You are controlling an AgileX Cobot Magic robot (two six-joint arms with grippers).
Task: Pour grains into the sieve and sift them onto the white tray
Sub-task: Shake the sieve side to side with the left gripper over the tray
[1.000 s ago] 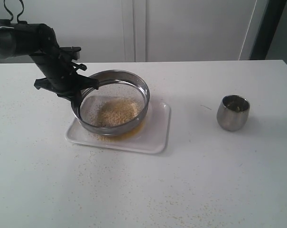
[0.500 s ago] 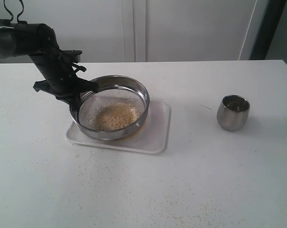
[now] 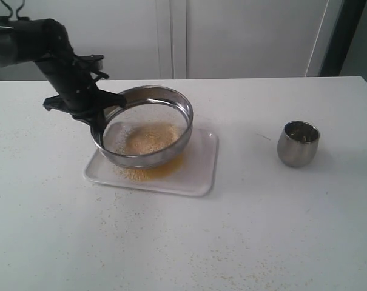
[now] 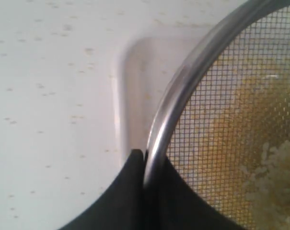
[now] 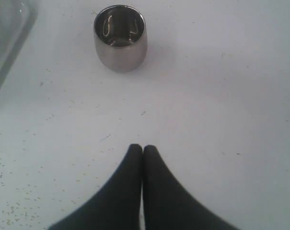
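The white tray (image 3: pixel 199 165) lies on the white table (image 3: pixel 262 236), and everything else can be placed from it. The sieve (image 3: pixel 178 110) sits over the tray's left and middle, covering most of that part; only the tray's right strip and near rim show bare. The left gripper (image 3: pixel 98 120) clamps the sieve's steel rim at the tray's left side, one black finger inside the ring and one outside, as the left wrist view shows (image 4: pixel 144 156). The dark left arm (image 3: pixel 62 66) reaches in from beyond the tray's far left corner and hides the table there.

The grains (image 3: pixel 148 138) lie in a pale heap on the mesh, toward the middle of the sieve. A golden-yellow patch of finer meal (image 3: pixel 151 173) shows on the tray at the sieve's near edge. The sieve appears lifted just above the tray; whether its bottom touches that meal cannot be told. Loose specks dot the table in front of the tray.

A small rounded steel cup (image 3: pixel 298 143) stands upright well to the right of the tray. The right gripper (image 5: pixel 143 151) hovers over the table on that side, its jaws pressed together on nothing, with the cup (image 5: pixel 120 38) beyond its tips.
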